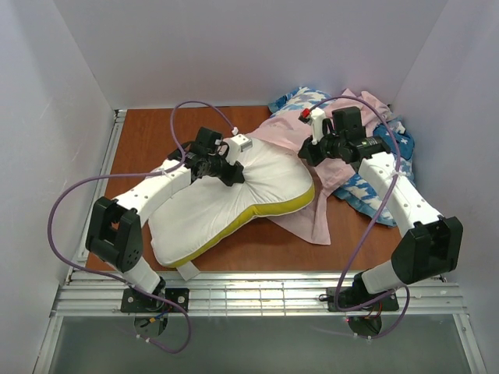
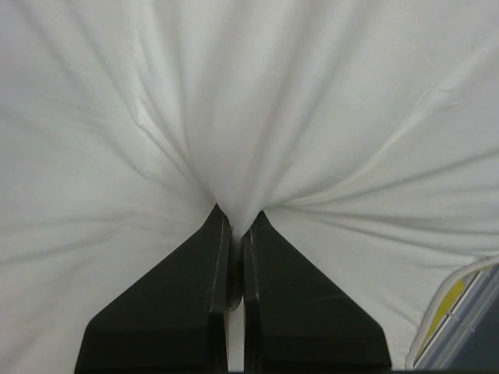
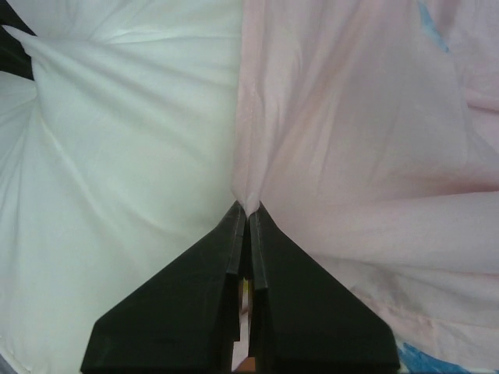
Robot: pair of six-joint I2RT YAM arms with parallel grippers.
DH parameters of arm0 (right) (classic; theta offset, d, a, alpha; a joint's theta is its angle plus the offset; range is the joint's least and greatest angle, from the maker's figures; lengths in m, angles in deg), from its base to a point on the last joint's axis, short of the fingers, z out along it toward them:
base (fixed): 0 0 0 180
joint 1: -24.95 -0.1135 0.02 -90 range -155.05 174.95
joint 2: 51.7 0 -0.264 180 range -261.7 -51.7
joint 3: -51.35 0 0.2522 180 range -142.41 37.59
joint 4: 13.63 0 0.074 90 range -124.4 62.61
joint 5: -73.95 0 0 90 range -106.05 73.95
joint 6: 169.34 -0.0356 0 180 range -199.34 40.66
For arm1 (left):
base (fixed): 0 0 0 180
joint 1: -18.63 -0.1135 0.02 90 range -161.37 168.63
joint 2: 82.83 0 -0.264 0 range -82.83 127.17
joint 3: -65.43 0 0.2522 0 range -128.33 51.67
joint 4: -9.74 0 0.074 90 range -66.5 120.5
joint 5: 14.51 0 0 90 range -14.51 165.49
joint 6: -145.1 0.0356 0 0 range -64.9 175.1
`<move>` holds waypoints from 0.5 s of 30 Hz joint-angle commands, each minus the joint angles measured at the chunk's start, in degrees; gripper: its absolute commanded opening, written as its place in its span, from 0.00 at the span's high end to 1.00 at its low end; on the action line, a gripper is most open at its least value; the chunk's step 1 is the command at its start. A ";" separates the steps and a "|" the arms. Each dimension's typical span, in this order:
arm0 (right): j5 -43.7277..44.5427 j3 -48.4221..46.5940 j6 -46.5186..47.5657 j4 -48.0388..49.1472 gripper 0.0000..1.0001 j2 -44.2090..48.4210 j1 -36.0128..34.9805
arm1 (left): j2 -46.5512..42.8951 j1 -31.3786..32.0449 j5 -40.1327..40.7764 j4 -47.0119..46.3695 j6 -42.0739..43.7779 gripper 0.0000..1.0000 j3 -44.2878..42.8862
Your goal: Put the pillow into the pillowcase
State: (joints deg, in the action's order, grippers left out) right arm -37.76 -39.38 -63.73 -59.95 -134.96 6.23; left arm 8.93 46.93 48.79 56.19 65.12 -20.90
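The white pillow (image 1: pixel 234 204) with a yellow side edge lies across the middle of the table, its small white tag at the front. My left gripper (image 1: pixel 231 173) is shut on a pinch of the pillow's top fabric (image 2: pixel 234 117); its jaws (image 2: pixel 236 222) show cloth gathered between them. The pale pink pillowcase (image 1: pixel 308 148) lies behind and to the right of the pillow, partly under it. My right gripper (image 1: pixel 306 153) is shut on the pillowcase's edge (image 3: pixel 351 140) where it meets the pillow (image 3: pixel 117 156); its tips (image 3: pixel 249 209) pinch pink cloth.
A blue-and-white patterned cloth (image 1: pixel 374 187) lies under the pillowcase at the back right. White walls close in the back and both sides. A metal rail (image 1: pixel 257 292) runs along the front edge. Bare brown tabletop (image 1: pixel 144 140) shows at the back left.
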 commanded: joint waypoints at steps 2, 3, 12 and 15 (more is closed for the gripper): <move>-5.17 -5.02 -2.87 0.92 0.99 -4.00 -0.09 | 2.53 4.31 11.65 -8.24 -4.39 1.00 -3.80; -5.88 -6.16 -3.31 0.65 0.99 -5.23 -0.09 | 2.98 4.57 15.32 -9.30 -6.22 1.00 -3.97; 2.36 -2.06 -0.86 -0.93 0.47 -2.10 2.44 | 8.69 4.40 12.12 -13.53 -12.13 1.00 -3.80; 5.45 3.31 2.83 -1.11 0.34 2.48 7.88 | 10.10 4.31 10.44 -13.53 -12.31 1.00 -3.80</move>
State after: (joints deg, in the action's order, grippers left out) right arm -37.02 -38.95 -64.25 -60.24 -137.98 8.78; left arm 19.14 52.20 59.53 47.53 55.48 -22.43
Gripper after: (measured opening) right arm 0.629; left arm 0.022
